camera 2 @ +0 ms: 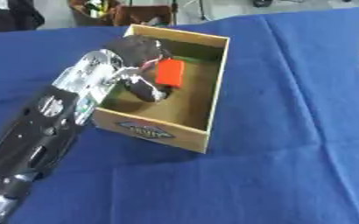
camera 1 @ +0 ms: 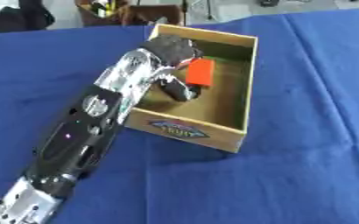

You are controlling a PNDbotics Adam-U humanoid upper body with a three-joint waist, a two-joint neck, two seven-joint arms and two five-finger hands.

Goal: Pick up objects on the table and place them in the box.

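Left eye view: one left robot hand (camera 1: 171, 65) pinches one orange block (camera 1: 200, 72) inside one cardboard box (camera 1: 248, 87).

Only print I can spot is a logo on the near outer wall of the cardboard box (camera 1: 186, 129): diamond-shaped badge w/ blue, red & yellow lettering, too blurred to read, can't make out a single word. Same badge shows in the right eye view, no clearer. Nothing legible on the blue cloth (camera 1: 305, 175), no nos. or signs elsewhere
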